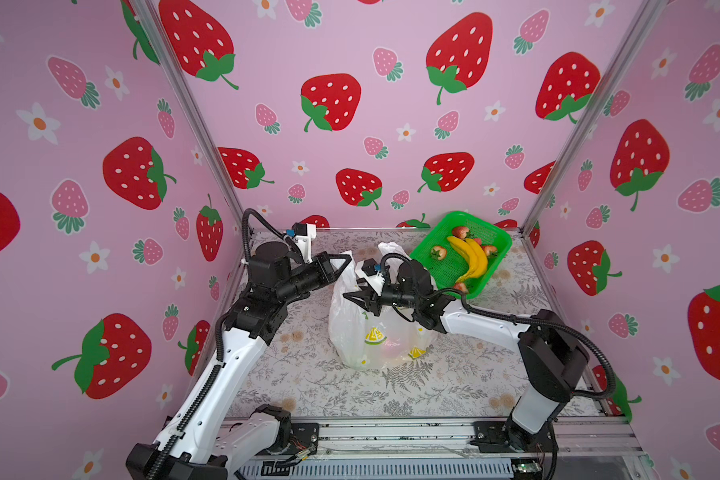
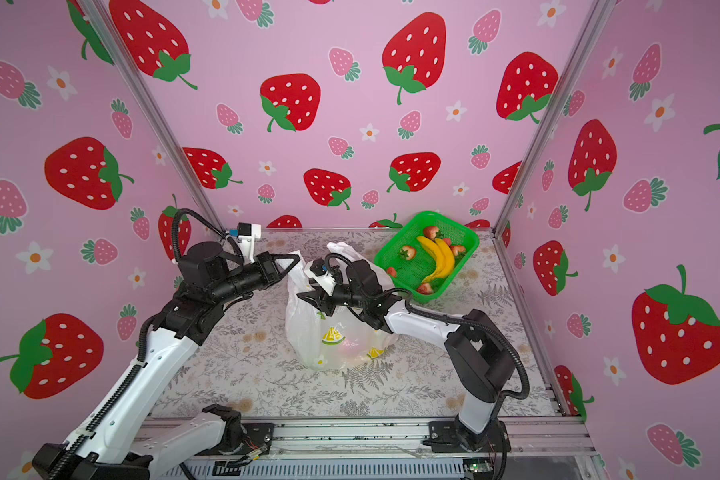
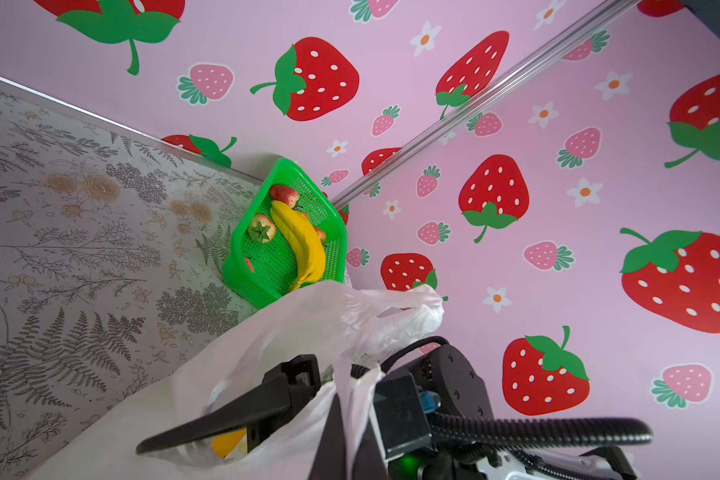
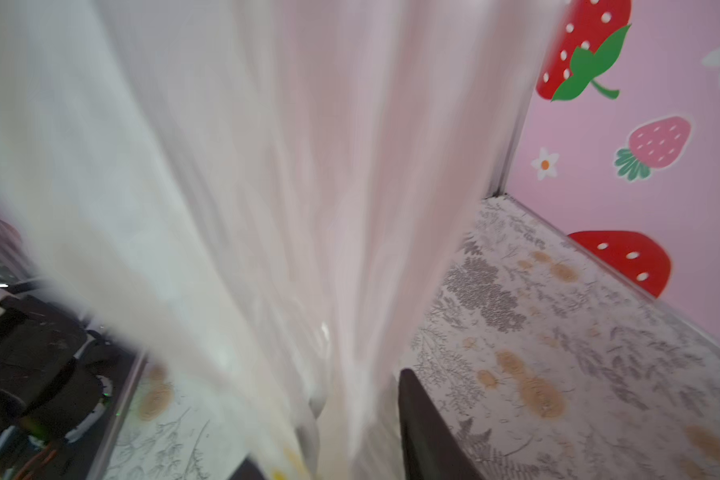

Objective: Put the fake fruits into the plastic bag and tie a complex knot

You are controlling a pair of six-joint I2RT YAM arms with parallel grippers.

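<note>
The floral-patterned table [image 1: 308, 382] fills the floor of the pink strawberry booth. At its middle stands the plastic bag [image 1: 362, 332], upright and translucent, with pale shapes faintly showing inside and its handles raised. At the far right sits the green mesh basket [image 1: 491, 245], which holds yellow bananas [image 1: 472, 257] and several red strawberries [image 1: 438, 252]. The left gripper [image 1: 347, 261] is pressed together, pinching the bag's left handle just left of the bag's top. The right gripper [image 1: 350, 300] reaches across to the bag's upper left side; the blurred wrist view does not settle whether its jaws grip the film.
</note>
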